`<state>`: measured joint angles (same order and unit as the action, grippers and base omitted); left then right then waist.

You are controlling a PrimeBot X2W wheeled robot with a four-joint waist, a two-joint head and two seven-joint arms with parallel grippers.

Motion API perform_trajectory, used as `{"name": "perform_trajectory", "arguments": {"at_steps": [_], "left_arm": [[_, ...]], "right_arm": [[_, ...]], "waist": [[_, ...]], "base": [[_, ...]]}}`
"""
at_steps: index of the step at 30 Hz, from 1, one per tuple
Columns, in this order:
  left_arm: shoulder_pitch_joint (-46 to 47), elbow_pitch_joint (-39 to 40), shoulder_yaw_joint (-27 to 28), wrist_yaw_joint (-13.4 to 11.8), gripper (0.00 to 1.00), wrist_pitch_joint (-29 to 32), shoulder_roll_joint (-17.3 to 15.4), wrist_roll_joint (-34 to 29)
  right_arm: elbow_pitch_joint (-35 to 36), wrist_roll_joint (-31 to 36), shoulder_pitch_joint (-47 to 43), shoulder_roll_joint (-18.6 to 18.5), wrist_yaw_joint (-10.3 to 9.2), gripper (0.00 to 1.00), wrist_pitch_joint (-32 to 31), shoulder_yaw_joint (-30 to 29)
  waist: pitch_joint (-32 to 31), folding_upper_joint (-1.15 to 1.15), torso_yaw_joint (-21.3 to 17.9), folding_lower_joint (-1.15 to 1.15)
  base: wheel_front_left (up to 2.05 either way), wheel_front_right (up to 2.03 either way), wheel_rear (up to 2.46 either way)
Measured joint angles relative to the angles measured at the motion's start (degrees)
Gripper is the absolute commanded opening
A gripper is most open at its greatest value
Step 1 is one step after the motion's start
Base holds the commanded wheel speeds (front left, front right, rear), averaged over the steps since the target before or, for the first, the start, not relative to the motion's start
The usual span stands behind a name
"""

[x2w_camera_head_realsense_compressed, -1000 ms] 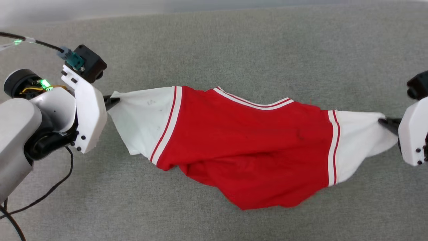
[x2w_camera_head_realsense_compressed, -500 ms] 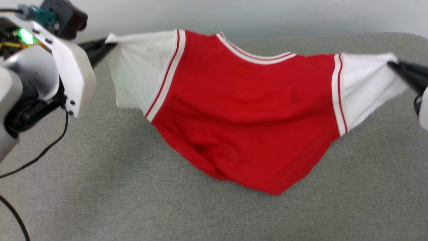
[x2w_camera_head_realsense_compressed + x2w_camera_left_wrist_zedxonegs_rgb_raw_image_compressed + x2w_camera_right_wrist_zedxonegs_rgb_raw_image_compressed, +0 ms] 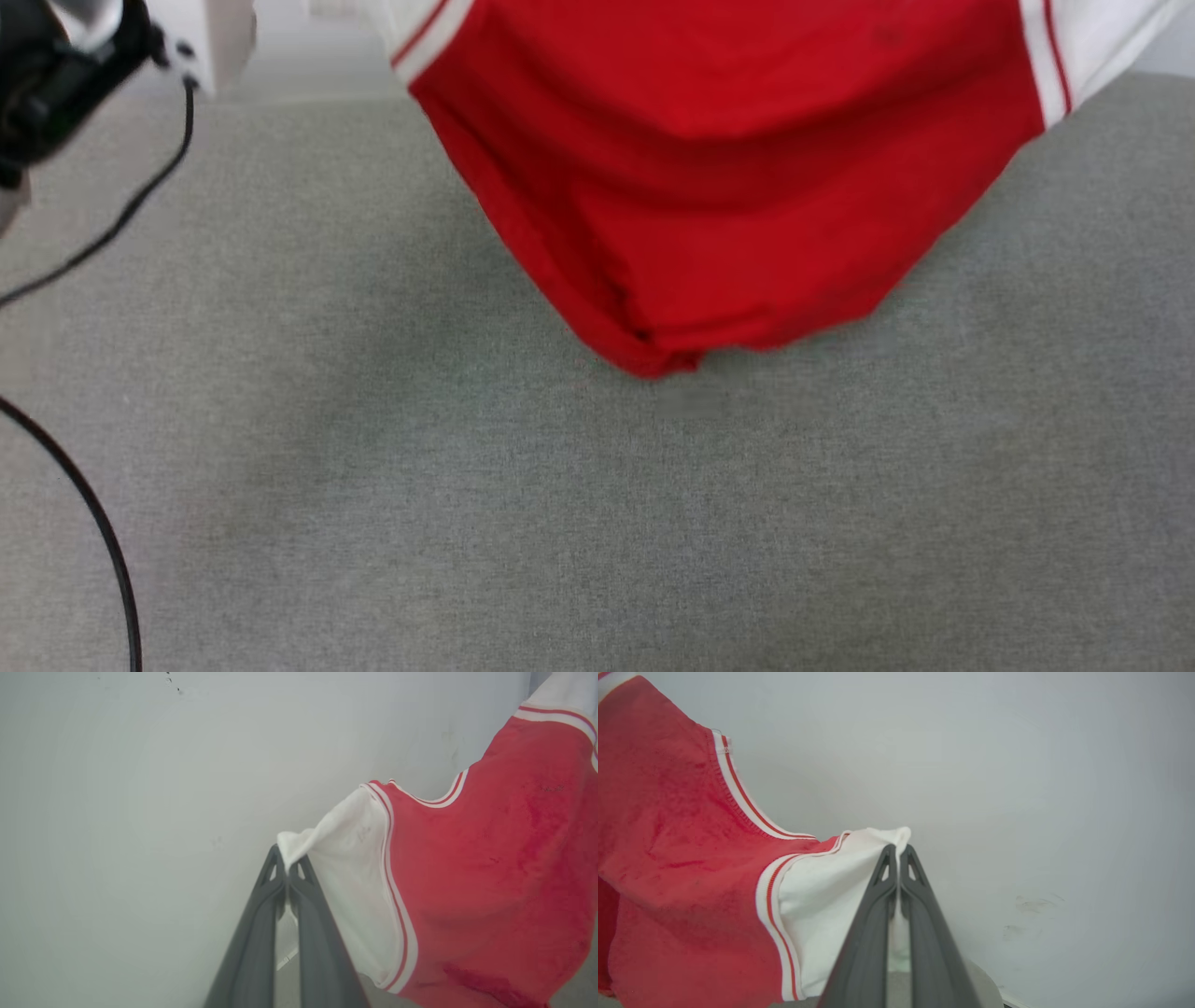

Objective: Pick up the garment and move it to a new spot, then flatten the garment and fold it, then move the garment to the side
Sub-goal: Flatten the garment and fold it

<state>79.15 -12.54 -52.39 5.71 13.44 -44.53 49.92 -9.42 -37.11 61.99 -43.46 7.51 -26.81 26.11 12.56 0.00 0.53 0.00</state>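
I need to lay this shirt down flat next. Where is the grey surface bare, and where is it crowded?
Bare: the broad grey surface below the hanging garment, from the black cable at the left across to the right edge. Crowded: the left edge, with the cable, and the top, under the garment.

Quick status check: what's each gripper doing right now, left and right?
Left gripper: shut on the garment, pinching the tip of its white sleeve.
Right gripper: shut on the garment, pinching the tip of its other white sleeve.
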Motion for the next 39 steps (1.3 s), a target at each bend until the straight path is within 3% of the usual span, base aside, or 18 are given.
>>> {"name": "perform_trajectory", "arguments": {"at_steps": [3, 4, 8, 14, 21, 29, 35, 39], "left_arm": [[4.56, -3.12, 0.81, 0.36, 0.00, -1.03, 2.15, -1.23], [9.60, -6.47, 1.37, 0.63, 0.00, -2.50, 4.35, -3.08], [15.75, -11.26, 2.23, 0.86, 0.00, -4.85, 7.23, -5.05], [24.94, -17.52, 2.78, 1.19, 0.00, -8.96, 10.07, -8.26], [32.60, -23.02, 4.70, 1.42, 0.00, -13.26, 12.66, -7.79], [32.88, -27.95, 2.79, 1.68, 0.00, -15.78, 12.76, -6.71], [26.46, -29.71, -0.93, 1.69, 0.00, -18.60, 12.45, -4.41], [19.76, -29.91, -3.32, 1.70, 0.00, -21.45, 10.45, -2.53]], "right_arm": [[-3.21, 3.18, 7.34, 1.87, 0.00, 0.00, 0.41, 1.34], [-7.25, 6.37, 14.64, 3.20, 0.00, 0.00, 1.37, 3.03], [-12.54, 9.92, 23.13, 4.24, 0.01, 0.00, 3.14, 6.11], [-19.46, 13.28, 35.23, 6.25, 0.01, 0.00, 7.81, 8.15], [-27.24, 15.61, 45.78, 9.33, 0.01, 0.00, 12.73, 9.77], [-35.31, 15.19, 48.26, 12.87, 0.01, 0.00, 17.59, 14.37], [-39.77, 12.70, 43.61, 15.89, 0.01, 0.00, 21.18, 18.08], [-42.05, 11.65, 38.73, 18.08, 0.01, 0.00, 24.57, 20.94]], "waist": [[2.08, 0.00, 0.03, 0.00], [4.48, 0.00, 0.05, 0.00], [7.86, 0.00, 0.10, 0.00], [12.51, 0.00, 0.06, 0.01], [15.97, 0.00, -0.04, 0.01], [17.38, 0.00, 0.23, 0.01], [17.28, 0.00, 0.09, 0.01], [16.05, 0.00, -0.57, 0.01]], "base": [[0.00, 0.00, 0.00], [0.00, 0.00, 0.00], [0.00, 0.00, 0.00], [0.00, 0.00, 0.00], [0.00, 0.00, 0.00], [0.00, 0.00, 0.00], [0.00, 0.00, 0.00], [0.00, 0.00, 0.00]]}}
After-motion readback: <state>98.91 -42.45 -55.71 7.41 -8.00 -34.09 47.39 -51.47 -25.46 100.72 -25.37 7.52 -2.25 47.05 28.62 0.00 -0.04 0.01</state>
